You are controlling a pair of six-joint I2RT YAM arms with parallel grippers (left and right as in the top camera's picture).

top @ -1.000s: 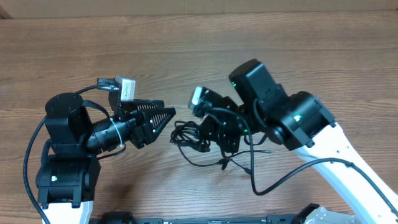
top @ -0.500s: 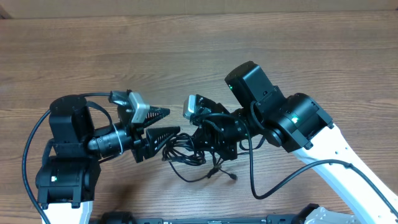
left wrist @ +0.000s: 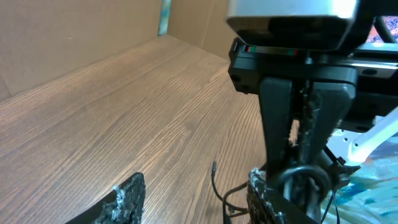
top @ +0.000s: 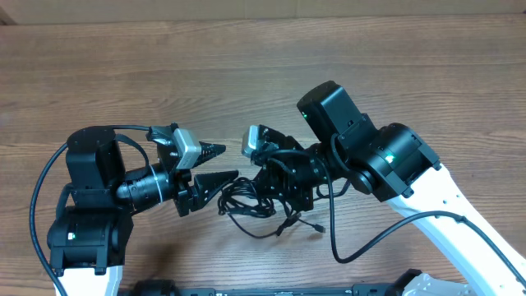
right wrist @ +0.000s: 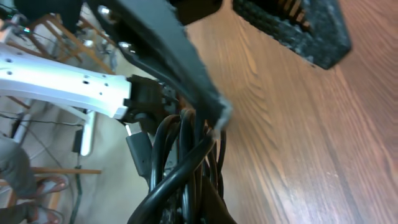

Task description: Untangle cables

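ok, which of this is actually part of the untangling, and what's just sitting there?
Job:
- cables, tangled pile
- right gripper, fingers shut on cables
- left gripper, fingers open beside the pile

Just there:
- table
- thick wire fixed to the right arm

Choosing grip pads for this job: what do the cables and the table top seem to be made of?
The cables: thin black cords, probably rubber or plastic sheathing; smooth with a faint sheen, bending in soft loops. The table: brown wood-grain top, matte, with long streaky grain lines; solid wood or printed laminate cannot be told.
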